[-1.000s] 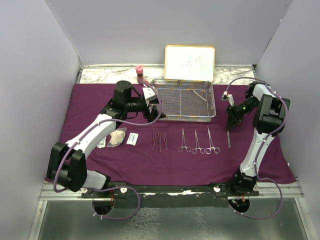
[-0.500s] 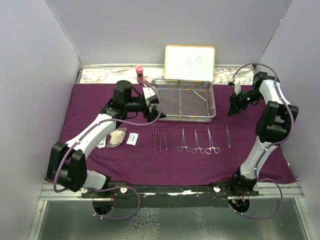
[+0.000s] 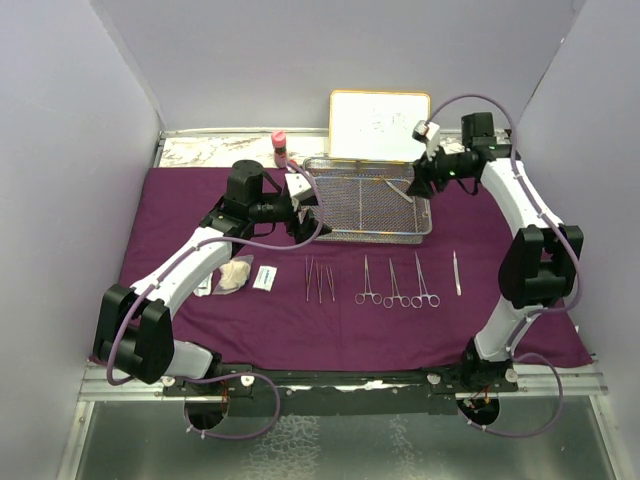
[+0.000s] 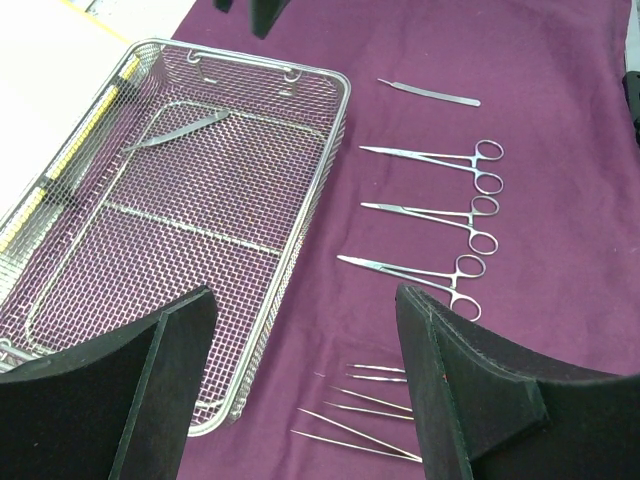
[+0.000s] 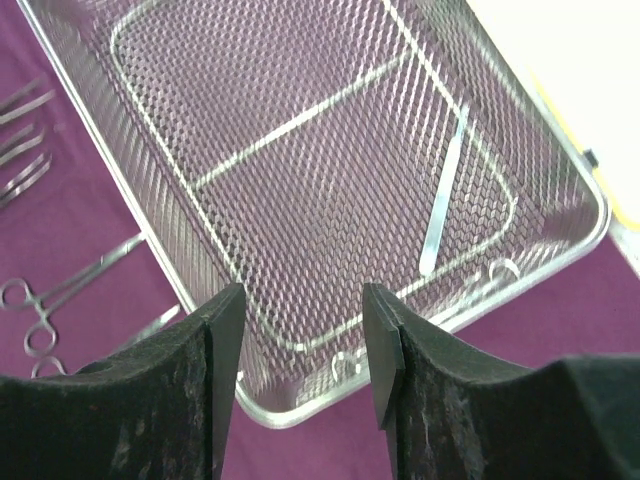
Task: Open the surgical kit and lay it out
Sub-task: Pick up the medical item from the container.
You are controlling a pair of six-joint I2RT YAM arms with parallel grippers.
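Note:
The purple cloth wrap (image 3: 340,320) lies spread flat. The wire-mesh tray (image 3: 368,236) stands at its far middle with one slim steel instrument (image 3: 400,190) in it, also seen in the right wrist view (image 5: 443,205). Three ring-handled clamps (image 3: 395,285), thin forceps (image 3: 318,281) and a single slim instrument (image 3: 457,272) lie in a row in front of the tray. Gauze (image 3: 235,275) and a white packet (image 3: 265,278) lie to the left. My left gripper (image 3: 303,218) is open and empty at the tray's near-left corner. My right gripper (image 3: 415,186) is open and empty above the tray's right end.
A framed whiteboard (image 3: 379,126) leans on the back wall behind the tray. A pink-capped bottle (image 3: 280,148) stands to its left on the marbled strip. Purple walls close in both sides. In the left wrist view the tray rim (image 4: 310,190) runs beside the clamps (image 4: 430,213).
My right gripper has left the single slim instrument on the cloth and swung back and left to the tray's right end. The left arm has not moved.

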